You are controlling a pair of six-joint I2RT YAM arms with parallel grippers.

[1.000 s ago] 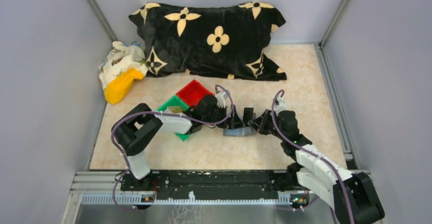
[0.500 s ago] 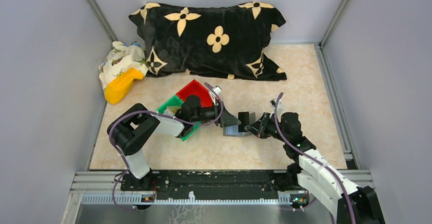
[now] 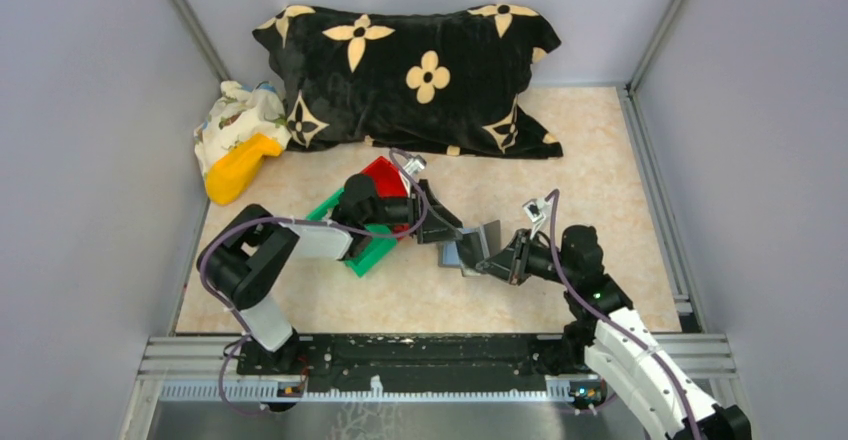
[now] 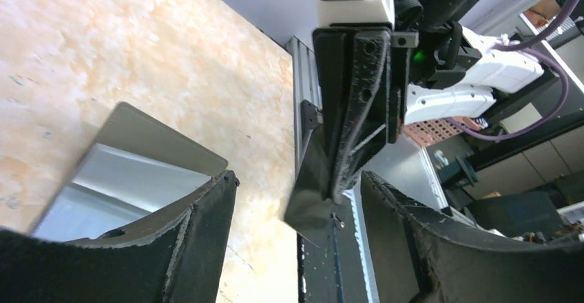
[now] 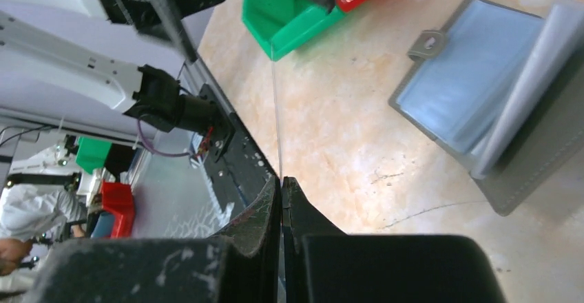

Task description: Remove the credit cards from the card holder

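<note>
The card holder (image 3: 453,256) lies open on the table, dark grey outside with a blue-grey inner face (image 5: 463,82); it also shows at the left of the left wrist view (image 4: 134,169). My right gripper (image 3: 503,259) is shut on a thin grey credit card (image 3: 487,240), held on edge above the holder. The card is edge-on in the right wrist view (image 5: 277,120), rising from the closed jaws (image 5: 282,180). My left gripper (image 3: 447,230) is open and empty just left of and behind the holder. In its wrist view (image 4: 296,248) the held card (image 4: 320,193) shows between its fingers.
A green bin (image 3: 345,230) and a red bin (image 3: 385,178) stand under the left arm, left of the holder; they also show in the right wrist view (image 5: 286,14). A black flowered pillow (image 3: 415,75) lies at the back, a yellow object (image 3: 238,168) and cloth at the back left.
The right gripper has moved up and nearer with a card in it, clear of the holder. The left gripper has moved up.
</note>
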